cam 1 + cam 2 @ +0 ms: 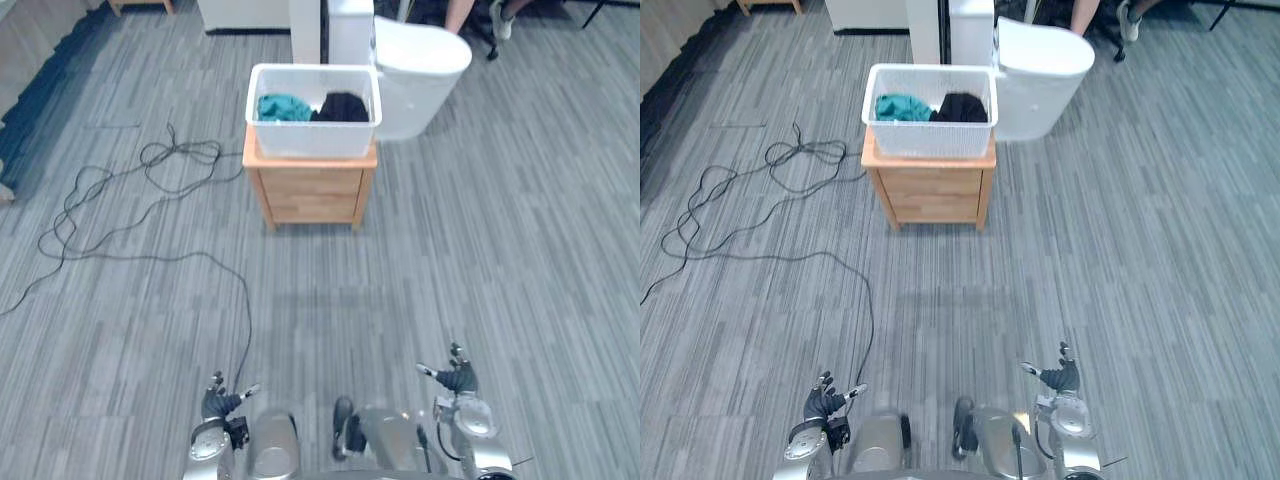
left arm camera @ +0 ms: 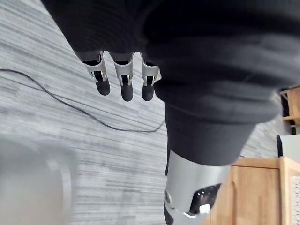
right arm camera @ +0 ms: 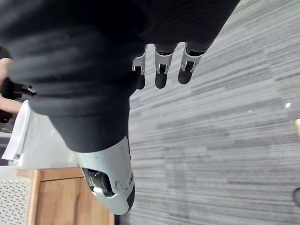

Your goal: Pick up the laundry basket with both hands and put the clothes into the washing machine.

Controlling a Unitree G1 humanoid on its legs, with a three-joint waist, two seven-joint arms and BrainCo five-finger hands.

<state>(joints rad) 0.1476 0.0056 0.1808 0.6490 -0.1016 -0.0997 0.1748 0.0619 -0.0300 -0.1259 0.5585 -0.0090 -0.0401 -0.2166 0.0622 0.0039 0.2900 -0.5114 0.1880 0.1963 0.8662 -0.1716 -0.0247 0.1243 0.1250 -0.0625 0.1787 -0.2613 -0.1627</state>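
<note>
While both arms hang low at the robot's sides, the laundry basket (image 1: 313, 125) sits straight ahead of it and well apart, up on a small wooden cabinet (image 1: 312, 195). That's the relation to watch. The basket's long side runs across the robot's front, so its two short ends point out to the left and right, one for each hand.

The left hand (image 1: 220, 402) is down by the hip, fingers (image 2: 123, 79) straight and slack, nothing in them. The right hand (image 1: 458, 380) is the same on the other side, fingers (image 3: 161, 70) loose and apart, gripping nothing.

The basket lies about midway between the two hands, perhaps a shade toward the left, so neither hand has a real head start. This looks like a walk forward first, then both arms reaching out together to the ends.

Inside the basket there's a teal garment (image 1: 284, 107) on the left and a black garment (image 1: 343, 106) on the right. Just behind the basket's right corner stands what I take to be a toilet (image 1: 420, 65), white with a rounded front. A person's legs (image 1: 460, 14) show beyond it, near the toilet, which is worth minding if the basket is carried that way.
</note>
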